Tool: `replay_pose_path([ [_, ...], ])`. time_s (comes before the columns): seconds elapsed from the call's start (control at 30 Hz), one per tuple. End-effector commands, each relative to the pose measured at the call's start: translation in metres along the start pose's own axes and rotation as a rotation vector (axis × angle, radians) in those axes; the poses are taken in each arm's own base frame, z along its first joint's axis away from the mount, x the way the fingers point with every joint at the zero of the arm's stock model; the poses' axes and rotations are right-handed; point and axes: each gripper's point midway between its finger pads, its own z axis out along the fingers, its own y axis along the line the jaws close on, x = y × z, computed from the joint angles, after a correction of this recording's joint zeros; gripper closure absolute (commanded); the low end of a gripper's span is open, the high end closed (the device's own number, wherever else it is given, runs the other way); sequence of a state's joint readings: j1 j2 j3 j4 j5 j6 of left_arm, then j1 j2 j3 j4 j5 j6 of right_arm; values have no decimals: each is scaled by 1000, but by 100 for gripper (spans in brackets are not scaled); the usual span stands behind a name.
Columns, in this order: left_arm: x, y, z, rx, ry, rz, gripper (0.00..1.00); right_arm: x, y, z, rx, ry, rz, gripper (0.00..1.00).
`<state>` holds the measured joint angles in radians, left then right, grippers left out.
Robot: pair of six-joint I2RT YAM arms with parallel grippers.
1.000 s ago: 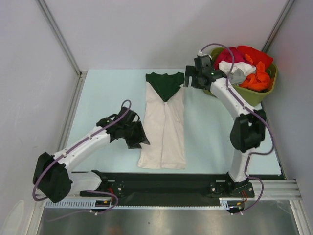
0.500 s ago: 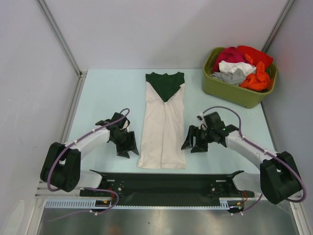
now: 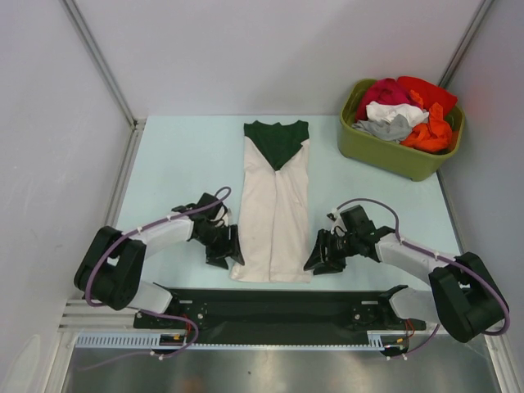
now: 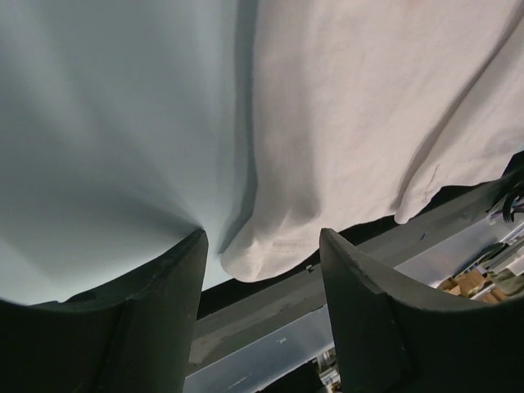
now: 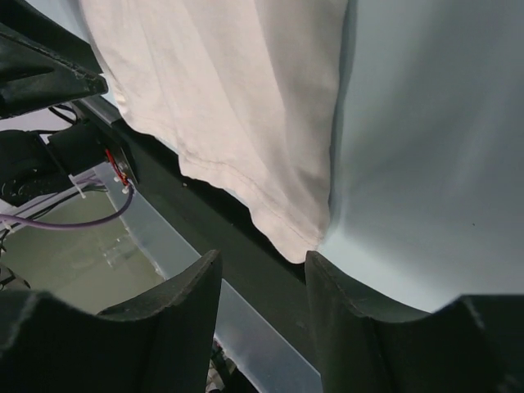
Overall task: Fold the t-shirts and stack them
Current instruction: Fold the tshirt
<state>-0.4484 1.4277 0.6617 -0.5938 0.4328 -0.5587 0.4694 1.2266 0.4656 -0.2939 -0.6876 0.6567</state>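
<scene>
My left gripper (image 3: 229,252) has slid in from beside the t-shirt (image 3: 274,221) and now has its jaws wide astride the near left hem corner. My right gripper (image 3: 315,260) has closed in on the near right corner, jaws narrower than before but still apart. The shirt lies lengthwise on the table (image 3: 180,155), unmoved, green collar far. The olive-green tub (image 3: 385,155) of clothes (image 3: 409,115) sits far right.

Robot lab cell: white panel walls (image 3: 270,49) on aluminium posts (image 3: 98,61) box in pale-blue table (image 3: 180,155). Black mounting plate (image 3: 278,304) just nearer than left gripper (image 3: 229,252); slotted cable duct (image 3: 123,337) nearer still.
</scene>
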Motion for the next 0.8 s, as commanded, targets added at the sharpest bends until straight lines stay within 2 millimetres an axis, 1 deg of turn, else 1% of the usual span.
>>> replay_pose_path([
  [0.0, 3, 3, 13, -9, 5, 35, 37, 1, 6, 0, -36, -7, -13, 49],
  [0.1, 12, 3, 17, -24, 25, 43, 38, 4, -6, 3, 11, -13, 15, 48],
  [0.2, 25, 3, 21, -31, 57, 19, 41, 4, -10, 6, 11, -13, 39, 48],
  [0.23, 30, 4, 21, -32, 68, 12, 45, 3, -9, 7, 6, -16, 37, 48],
  [0.27, 37, 8, 23, -38, 83, -5, 46, 3, -10, 7, 6, -19, 41, 48],
  [0.33, 41, 7, 22, -26, 81, -18, 51, 4, -13, 9, 10, -23, 42, 49],
  [0.4, 41, 7, 21, -22, 70, -19, 57, 6, -15, 10, 10, -14, 49, 49],
  [0.47, 40, 8, 20, -25, 59, -23, 61, 8, -16, 12, 1, -6, 63, 50],
  [0.53, 45, 10, 22, -29, 74, -35, 64, 11, -18, 13, 1, 4, 69, 51],
  [0.6, 47, 10, 25, -18, 86, -41, 64, 11, -19, 13, 6, -5, 69, 51],
  [0.7, 50, 10, 29, -1, 99, -59, 60, 11, -22, 14, 14, -5, 76, 51],
  [0.77, 50, 12, 30, -5, 94, -58, 60, 12, -23, 15, 14, -7, 81, 52],
])
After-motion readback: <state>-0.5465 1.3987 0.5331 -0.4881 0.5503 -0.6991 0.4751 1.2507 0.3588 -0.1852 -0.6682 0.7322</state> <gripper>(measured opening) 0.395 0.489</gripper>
